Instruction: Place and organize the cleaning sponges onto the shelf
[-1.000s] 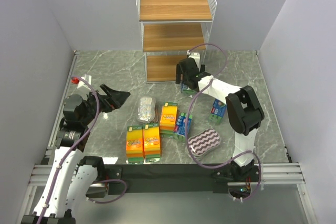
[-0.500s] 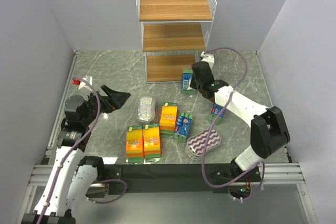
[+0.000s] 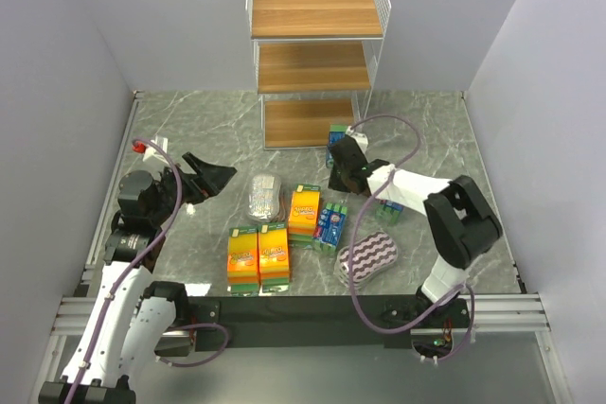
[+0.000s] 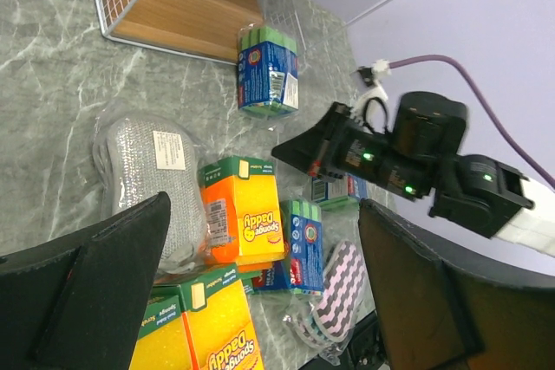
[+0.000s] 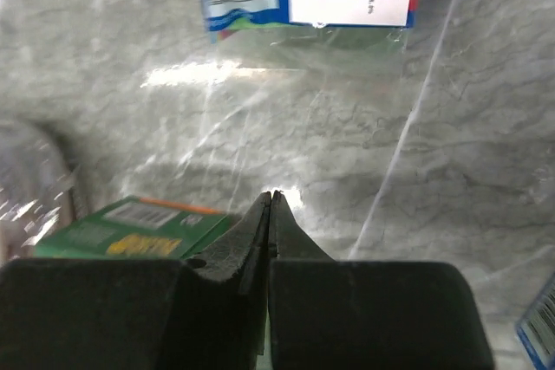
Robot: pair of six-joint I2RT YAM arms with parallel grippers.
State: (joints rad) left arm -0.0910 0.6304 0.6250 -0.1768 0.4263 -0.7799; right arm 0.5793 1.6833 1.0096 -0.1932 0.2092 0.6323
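Although no pack yet sat on the shelf, the right end effector hung pinched shut on a sponge pack's plastic wrap above the surface, apparently with a pick under way; the left end effector gaped open, clear of the cleaning sponges strewn there.

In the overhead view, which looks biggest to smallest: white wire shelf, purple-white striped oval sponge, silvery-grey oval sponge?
1. White wire shelf with wooden tiers.
2. Purple-white striped oval sponge.
3. Silvery-grey oval sponge.

White arms, black joints; purple cables
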